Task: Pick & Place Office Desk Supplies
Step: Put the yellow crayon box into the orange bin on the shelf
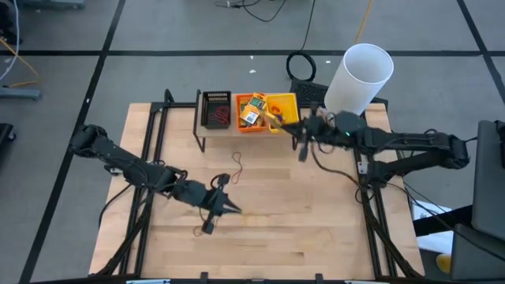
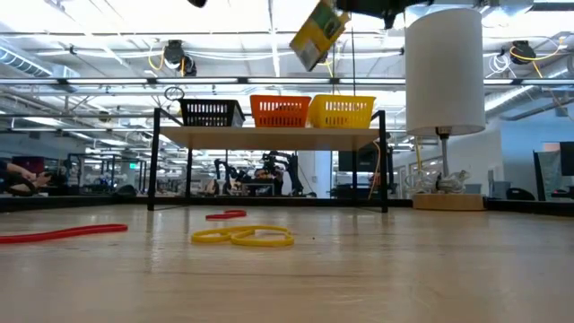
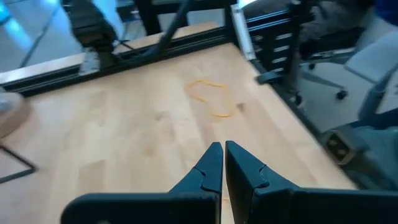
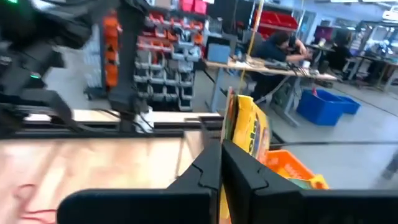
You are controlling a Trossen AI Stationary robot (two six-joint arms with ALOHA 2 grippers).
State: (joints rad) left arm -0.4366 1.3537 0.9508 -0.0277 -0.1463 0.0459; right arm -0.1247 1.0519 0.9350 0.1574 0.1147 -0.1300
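Observation:
My right gripper (image 1: 293, 126) is shut on a flat yellow pack (image 1: 274, 118), held high beside the yellow bin (image 1: 282, 104). The low view shows this pack (image 2: 320, 34) tilted, well above the bins. Another labelled pack (image 1: 251, 112) lies in the orange bin (image 1: 241, 125). My left gripper (image 1: 225, 207) is shut over the middle of the table, with nothing seen between its fingers (image 3: 211, 168). A thin yellow rubber band (image 3: 211, 99) lies flat on the wood ahead of it. A red band (image 1: 237, 164) lies farther back. My right gripper pinches the yellow pack's lower edge part (image 4: 239, 140) between its two fingers, flat faces against them. The fingers come level from the table's right side. Most of the pack sticks out past the fingertips, edge-on and tilted, lifted clear of the table and bins.
A black bin (image 1: 216, 109), the orange bin and the yellow bin stand in a row on a raised rack (image 2: 269, 136) at the far edge. A big white cylinder (image 1: 359, 77) stands at the far right. Red (image 2: 63, 233) and yellow (image 2: 242, 236) bands lie near the front.

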